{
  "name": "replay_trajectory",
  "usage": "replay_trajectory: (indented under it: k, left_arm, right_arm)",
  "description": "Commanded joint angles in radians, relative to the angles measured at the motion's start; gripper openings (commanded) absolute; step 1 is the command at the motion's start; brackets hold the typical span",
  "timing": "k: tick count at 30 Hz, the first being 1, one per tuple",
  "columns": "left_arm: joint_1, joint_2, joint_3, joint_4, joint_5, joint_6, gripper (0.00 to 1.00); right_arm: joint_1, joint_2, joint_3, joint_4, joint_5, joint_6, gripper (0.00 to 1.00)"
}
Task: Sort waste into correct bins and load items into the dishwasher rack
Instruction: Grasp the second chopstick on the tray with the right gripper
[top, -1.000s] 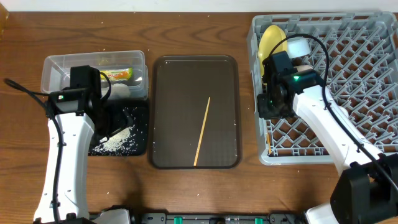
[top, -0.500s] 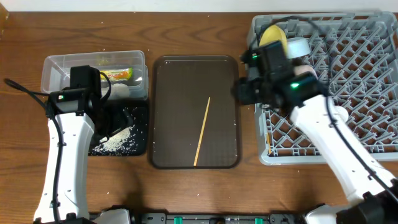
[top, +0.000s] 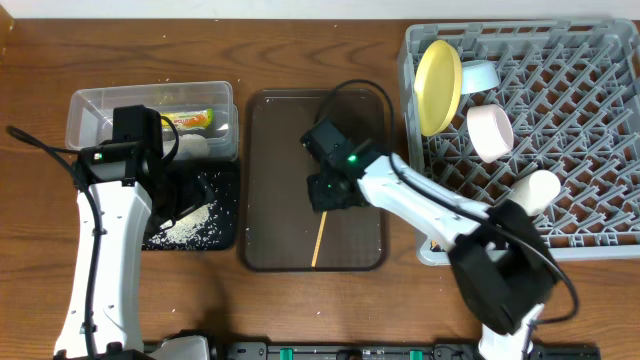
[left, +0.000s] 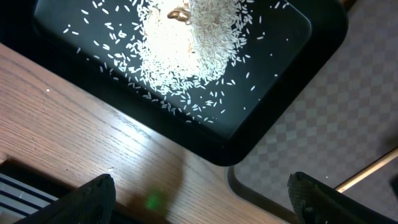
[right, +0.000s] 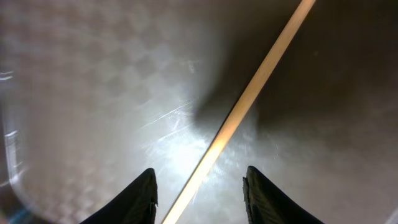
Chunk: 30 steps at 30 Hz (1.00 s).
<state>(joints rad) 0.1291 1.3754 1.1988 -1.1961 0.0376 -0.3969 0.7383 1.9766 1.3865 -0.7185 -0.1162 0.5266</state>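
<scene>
My right gripper (top: 328, 192) has swung from the dishwasher rack (top: 560, 150) at the right of the frame to the centre, its jaws part open and empty astride the lone chopstick (top: 318, 240) lying on the brown tray (top: 265, 180), so I judge that pickup is next

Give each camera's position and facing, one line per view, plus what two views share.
Overhead: fixed above the table, facing straight down; left arm and right arm show.
Left wrist: on that arm, down at rice in the black tray; left tool at bottom edge.
Right wrist: close above the brown tray, facing down; right tool straddles the chopstick.
Shared: overhead and right wrist both show the chopstick.
</scene>
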Motion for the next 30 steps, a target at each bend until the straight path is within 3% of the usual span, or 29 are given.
replay_trajectory:
  k: [1,13,19,30]
  left_arm:
    - [0.003,-0.003,-0.004,-0.001,-0.016,-0.008,0.91]
    - [0.003,-0.003,-0.004,0.000,-0.016,-0.008,0.91]
    - [0.003,-0.003,-0.004,-0.001,-0.016,-0.008,0.91]
    - [0.003,-0.003,-0.004,-0.003,-0.016,-0.008,0.91]
  right_arm:
    - [0.020,0.052,0.006,0.009,0.054,0.084,0.41]
    - [0.022,0.107,0.006,-0.075,0.136,0.098,0.33]
    - [-0.001,0.107,0.006,-0.114,0.142,0.098,0.18]
    - [-0.051,0.095,0.007,-0.119,0.108,0.089,0.02]
